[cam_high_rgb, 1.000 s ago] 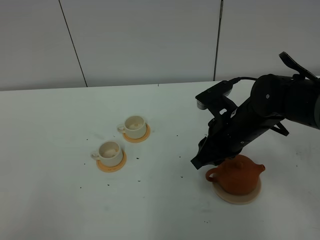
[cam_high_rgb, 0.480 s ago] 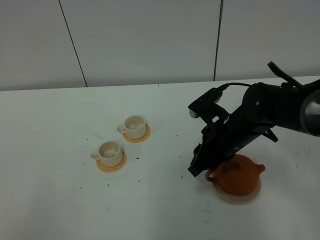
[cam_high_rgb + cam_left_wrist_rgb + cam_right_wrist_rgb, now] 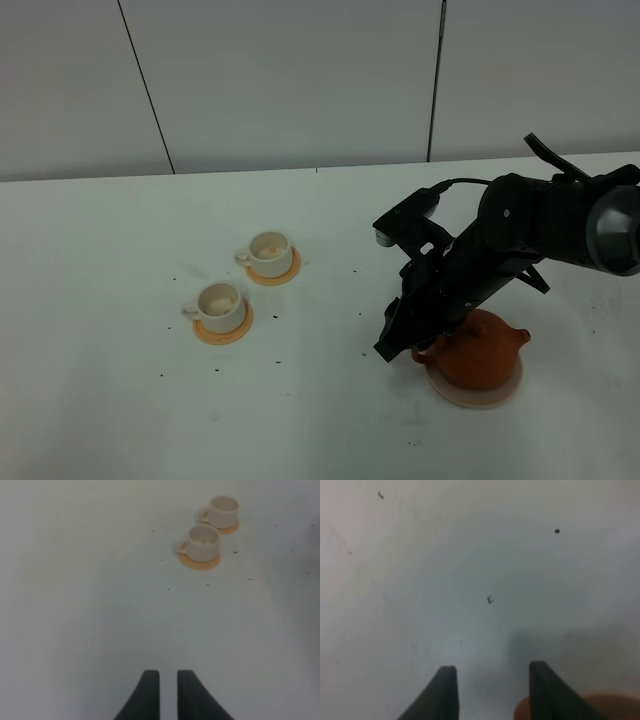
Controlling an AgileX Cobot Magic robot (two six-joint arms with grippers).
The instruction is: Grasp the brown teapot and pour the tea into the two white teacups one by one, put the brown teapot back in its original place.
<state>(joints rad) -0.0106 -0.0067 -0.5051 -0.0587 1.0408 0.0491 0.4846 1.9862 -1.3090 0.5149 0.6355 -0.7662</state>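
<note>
Seen from above, the right gripper (image 3: 492, 667) dips just beside the handle of the brown teapot (image 3: 478, 348). This squat reddish clay pot with a domed lid sits on its pale tan coaster (image 3: 470, 395). The gripper's own camera catches only slivers of clay by one finger, with the jaws partly open and clasping nothing. The left gripper (image 3: 168, 675), out of the overhead view, is barely parted and empty. The two white teacups (image 3: 202, 542) stand well ahead of it on orange coasters (image 3: 199, 562).
</note>
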